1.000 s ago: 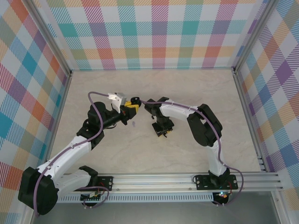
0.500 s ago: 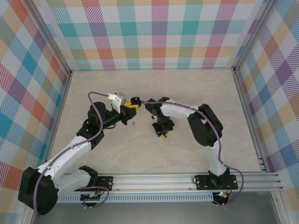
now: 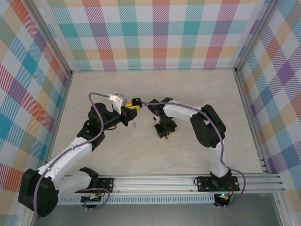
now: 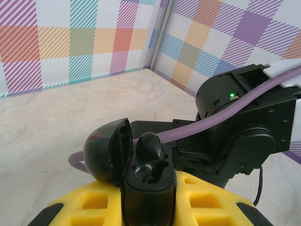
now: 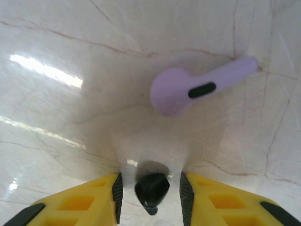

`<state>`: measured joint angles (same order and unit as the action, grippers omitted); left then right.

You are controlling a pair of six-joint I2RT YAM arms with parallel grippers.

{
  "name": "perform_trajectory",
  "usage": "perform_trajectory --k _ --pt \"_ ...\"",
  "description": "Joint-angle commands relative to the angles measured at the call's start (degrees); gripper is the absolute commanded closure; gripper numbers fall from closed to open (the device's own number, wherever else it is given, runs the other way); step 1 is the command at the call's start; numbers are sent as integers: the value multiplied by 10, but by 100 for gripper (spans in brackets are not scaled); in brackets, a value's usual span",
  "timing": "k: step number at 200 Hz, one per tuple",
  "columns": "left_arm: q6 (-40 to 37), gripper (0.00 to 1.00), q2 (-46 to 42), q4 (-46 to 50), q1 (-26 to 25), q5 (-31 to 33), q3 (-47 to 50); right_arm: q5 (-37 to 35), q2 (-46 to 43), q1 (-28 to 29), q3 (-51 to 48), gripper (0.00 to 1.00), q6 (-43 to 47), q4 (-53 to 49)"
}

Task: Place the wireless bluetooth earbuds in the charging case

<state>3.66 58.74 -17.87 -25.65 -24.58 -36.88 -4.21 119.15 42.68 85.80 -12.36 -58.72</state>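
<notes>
We see the left gripper (image 4: 148, 209) clenched on the open charging case (image 4: 141, 181), a seated black earbud (image 4: 150, 147) upright inside, while the right gripper (image 5: 150, 188) stands released astride a loose black earbud (image 5: 152, 189), and a lilac earbud (image 5: 188, 92) lies on the table (image 5: 47, 37) at its 1 o'clock, stem pointing to 2 o'clock.

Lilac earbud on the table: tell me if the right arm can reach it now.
Probably yes: the lilac earbud lies on bare table ahead of the jaws of the right arm, nothing between. But a black earbud sits between those jaws.
</notes>
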Motion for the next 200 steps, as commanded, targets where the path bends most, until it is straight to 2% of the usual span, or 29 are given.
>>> perform_trajectory --k 1,81,200 --pt "6 100 -12 2 4 -10 -5 7 -10 -5 -16 61 11 -38" --pt "7 100 -12 0 4 -11 -2 -2 15 -7 -2 66 -12 -14" --pt "7 100 -16 -3 4 -10 2 -11 35 -5 15 67 18 -33"
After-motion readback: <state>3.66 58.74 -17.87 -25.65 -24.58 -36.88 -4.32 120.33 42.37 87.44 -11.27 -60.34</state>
